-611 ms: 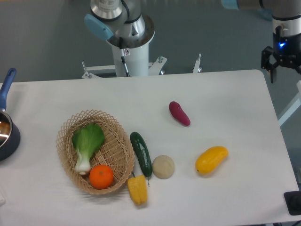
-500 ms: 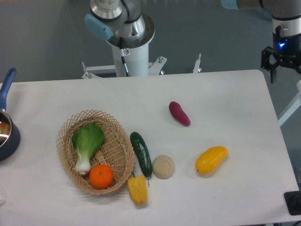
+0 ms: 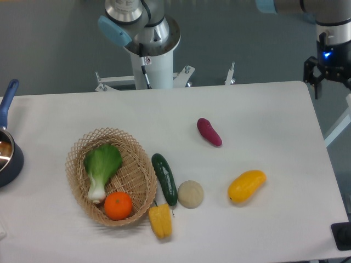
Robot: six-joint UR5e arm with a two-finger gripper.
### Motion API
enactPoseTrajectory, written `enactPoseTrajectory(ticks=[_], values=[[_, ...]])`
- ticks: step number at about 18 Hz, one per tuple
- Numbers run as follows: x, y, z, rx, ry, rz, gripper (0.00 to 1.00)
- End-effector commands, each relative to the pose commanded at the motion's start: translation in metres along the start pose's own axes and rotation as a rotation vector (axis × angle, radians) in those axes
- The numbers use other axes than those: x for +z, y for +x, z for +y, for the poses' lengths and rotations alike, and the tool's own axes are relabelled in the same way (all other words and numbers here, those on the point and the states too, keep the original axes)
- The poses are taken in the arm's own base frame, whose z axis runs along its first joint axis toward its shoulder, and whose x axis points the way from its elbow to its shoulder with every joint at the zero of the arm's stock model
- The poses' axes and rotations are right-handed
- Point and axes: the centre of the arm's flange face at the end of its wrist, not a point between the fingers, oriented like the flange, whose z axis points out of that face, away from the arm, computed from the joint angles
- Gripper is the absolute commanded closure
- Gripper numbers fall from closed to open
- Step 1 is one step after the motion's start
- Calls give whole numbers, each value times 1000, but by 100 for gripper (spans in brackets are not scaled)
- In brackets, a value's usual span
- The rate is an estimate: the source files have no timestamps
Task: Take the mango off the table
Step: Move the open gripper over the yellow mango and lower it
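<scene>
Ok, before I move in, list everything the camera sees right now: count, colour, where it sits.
mango: 1, yellow-orange, on the table, right of centre, lying free
beige ball: 1, beige, left of the mango, beside the cucumber
cucumber: 1, dark green, just right of the basket
yellow pepper: 1, yellow, near the front edge, below the cucumber
purple sweet potato: 1, purple-red, mid-table, behind the mango
basket: 1, tan wicker, left of centre
bok choy: 1, green and white, in the basket
orange: 1, orange, in the basket
pot: 1, dark blue, left edge, partly cut off
table: 1, white
gripper: 1, black, beyond the table's far right corner, partly cut off
</scene>
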Motion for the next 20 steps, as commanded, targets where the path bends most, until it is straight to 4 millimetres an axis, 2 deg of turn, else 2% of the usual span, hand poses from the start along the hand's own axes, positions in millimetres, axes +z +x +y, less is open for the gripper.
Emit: enactPoseTrajectory(ticks=[3,5,9,12,14,16,18,20], values=[[18,20,-13,-36,18,47,0],[20,22,-21,-114,20,54,0],[39,28,-48,-211,34,91,0],[62,37,-68,-253,44,137,0],[87,49,-85,-296,46,185,0],[110,49,-103,-293,49,188,0],[128,53,-111,-291,50,186,0],[134,55,-112,-280,43,189,0]])
